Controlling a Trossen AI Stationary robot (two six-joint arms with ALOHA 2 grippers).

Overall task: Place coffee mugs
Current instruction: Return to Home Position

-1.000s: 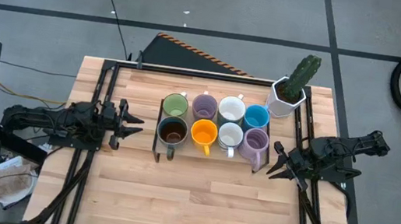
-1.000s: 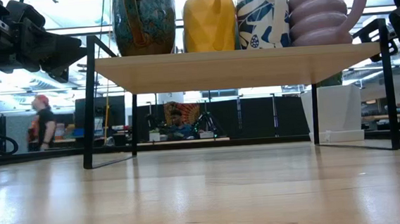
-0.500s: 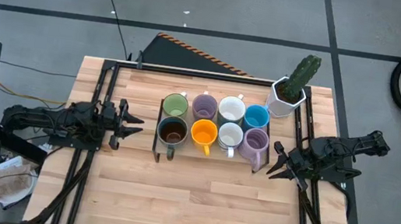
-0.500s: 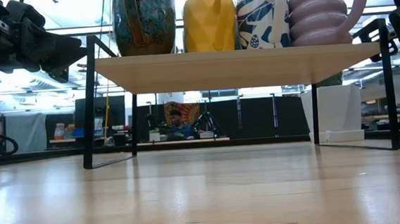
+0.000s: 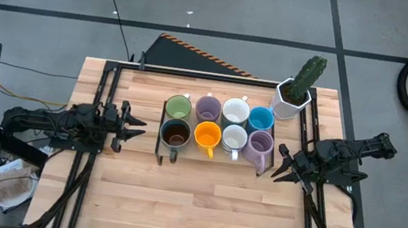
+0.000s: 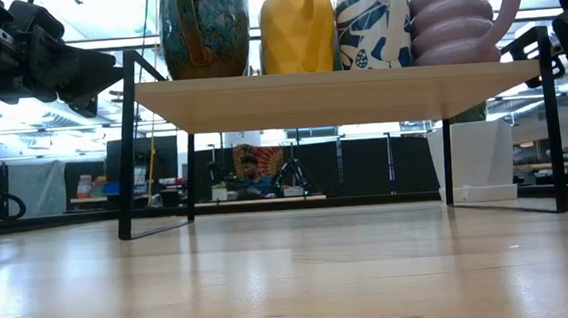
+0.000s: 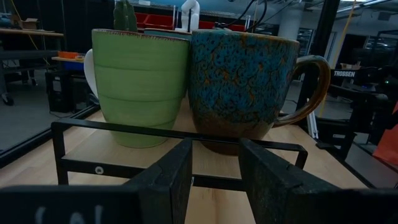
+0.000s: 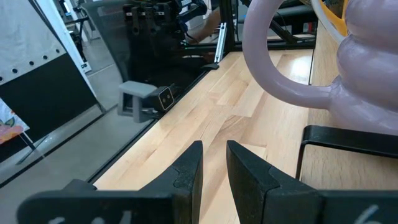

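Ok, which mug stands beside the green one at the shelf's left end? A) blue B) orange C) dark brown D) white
C: the high view shows the dark brown mug right next to the green mug at the left end of the shelf. The orange, blue and white ones stand further along.
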